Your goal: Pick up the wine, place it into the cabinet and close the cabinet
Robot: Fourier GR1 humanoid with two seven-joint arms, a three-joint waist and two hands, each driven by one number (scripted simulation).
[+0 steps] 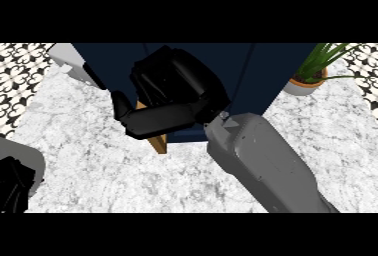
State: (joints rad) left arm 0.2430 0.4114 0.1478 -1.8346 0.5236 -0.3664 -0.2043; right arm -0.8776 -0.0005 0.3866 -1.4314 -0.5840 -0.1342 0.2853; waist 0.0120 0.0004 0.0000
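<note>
No wine in sight — right robot hand [171, 100] spread flat against cabinet [255, 75] at bench [111, 170] back edge — door not yet shut.

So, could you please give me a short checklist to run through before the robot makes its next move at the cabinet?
1. Right hand at the cabinet front: ok, it is raised against the dark blue front.
2. Wine in view: cannot tell, no bottle shows; the right hand hides much of the cabinet front.
3. Cabinet door shut: cannot tell; a wooden edge shows below the hand, so it may be ajar.
4. Left hand out of the way: ok, it sits at the lower left edge, away from the cabinet.
5. Potted plant away from the right arm: ok, it stands apart at the cabinet's right.
</note>
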